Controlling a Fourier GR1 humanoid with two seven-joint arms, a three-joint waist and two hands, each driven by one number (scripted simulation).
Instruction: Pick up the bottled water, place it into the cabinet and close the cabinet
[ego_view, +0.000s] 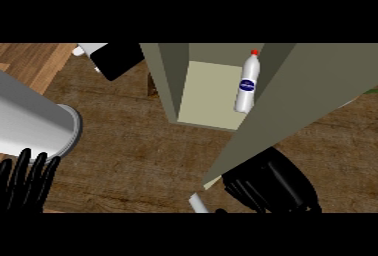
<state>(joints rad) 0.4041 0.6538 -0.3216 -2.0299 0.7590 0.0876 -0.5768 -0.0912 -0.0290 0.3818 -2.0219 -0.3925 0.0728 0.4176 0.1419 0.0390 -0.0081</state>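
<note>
Wood-grain worktop (140, 150) carries the open cabinet (166, 75). Bottle (248, 84) stands inside it, against the right wall: placing looks done, closing remains. Door (295, 100) swings out from the cabinet's right side toward the viewer. Right hand (269, 187), fingers relaxed and holding nothing, sits at the door's outer edge. Left hand (26, 182) rests left of the cabinet, fingers straight. Ample room for the door's swing.
</note>
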